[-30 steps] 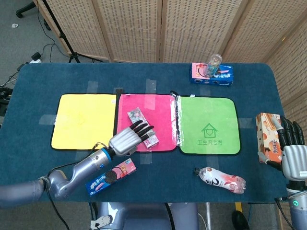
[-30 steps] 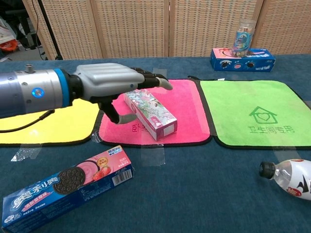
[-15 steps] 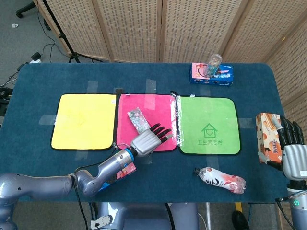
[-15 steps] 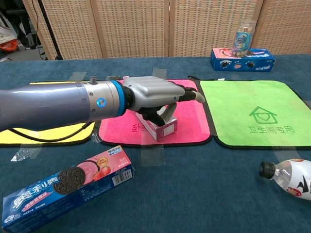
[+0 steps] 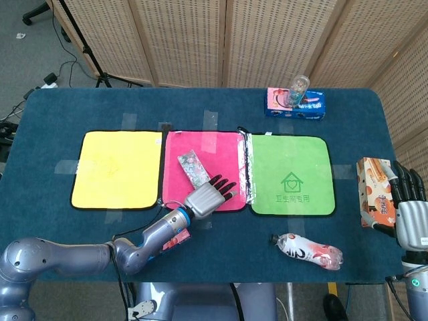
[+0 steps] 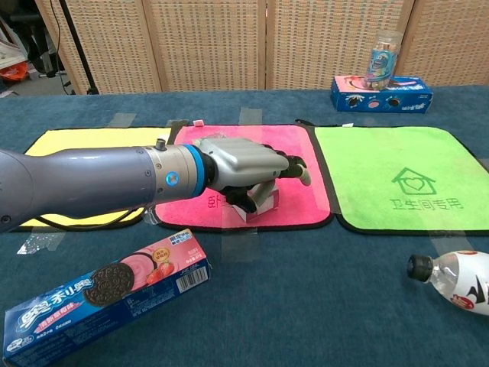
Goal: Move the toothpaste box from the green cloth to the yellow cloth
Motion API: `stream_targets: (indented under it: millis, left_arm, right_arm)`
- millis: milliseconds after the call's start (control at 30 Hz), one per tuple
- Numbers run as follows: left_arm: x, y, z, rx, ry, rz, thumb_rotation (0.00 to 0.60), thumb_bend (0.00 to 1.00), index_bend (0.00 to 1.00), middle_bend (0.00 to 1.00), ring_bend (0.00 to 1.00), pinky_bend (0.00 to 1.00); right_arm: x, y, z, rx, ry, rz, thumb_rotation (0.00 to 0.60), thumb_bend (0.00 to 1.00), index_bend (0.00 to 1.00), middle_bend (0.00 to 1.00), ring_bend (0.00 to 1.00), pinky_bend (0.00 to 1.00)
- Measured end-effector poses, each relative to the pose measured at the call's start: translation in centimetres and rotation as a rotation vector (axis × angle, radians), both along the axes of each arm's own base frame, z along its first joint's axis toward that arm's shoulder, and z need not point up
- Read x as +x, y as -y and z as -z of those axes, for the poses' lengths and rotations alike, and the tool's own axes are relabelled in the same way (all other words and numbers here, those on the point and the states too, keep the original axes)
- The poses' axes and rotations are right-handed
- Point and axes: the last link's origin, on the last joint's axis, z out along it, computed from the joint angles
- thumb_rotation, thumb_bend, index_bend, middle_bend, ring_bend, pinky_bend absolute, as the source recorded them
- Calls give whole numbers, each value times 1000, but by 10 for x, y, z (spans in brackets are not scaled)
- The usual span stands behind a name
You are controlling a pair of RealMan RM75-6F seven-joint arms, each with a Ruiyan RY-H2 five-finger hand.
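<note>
The toothpaste box [image 5: 193, 167] lies on the pink cloth [image 5: 221, 150], short of the yellow cloth [image 5: 117, 169], under the left hand [image 5: 207, 196], whose grip I cannot tell.

toothpaste box [image 5: 193, 167]: pink-patterned, flat on pink cloth [image 5: 221, 150] | green cloth [image 5: 291, 175] | yellow cloth [image 5: 117, 169]

Blue table [image 5: 60, 107]: yellow cloth [image 5: 117, 169], pink cloth [image 5: 204, 160], green cloth [image 5: 291, 174], cookie box [image 6: 107, 294], bottle [image 5: 307, 249].
</note>
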Motion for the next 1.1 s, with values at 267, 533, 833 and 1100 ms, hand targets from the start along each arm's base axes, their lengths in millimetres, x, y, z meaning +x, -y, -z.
stream_targets:
  millis: [267, 533, 833, 1100]
  left_arm:
    - [-7, 0, 2, 8, 4, 21, 600, 1000, 392, 200, 197, 232]
    - [-28, -5, -6, 20, -7, 10, 600, 1000, 403, 268, 252, 272]
    - [-71, -17, -38, 66, -40, -46, 600, 1000, 403, 268, 252, 273]
    - [-111, -16, -69, 99, -91, -34, 600, 1000, 407, 268, 252, 273]
  right_arm:
    - [1, -1, -1, -4, 3, 0, 600, 0, 0, 0, 0, 0]
    - [0, -1, -2, -5, 9, 3, 600, 0, 0, 0, 0, 0]
    - [2, -3, -1, -3, 13, -1, 600, 0, 0, 0, 0, 0]
    - [4, -4, 1, 0, 13, -5, 600, 0, 0, 0, 0, 0]
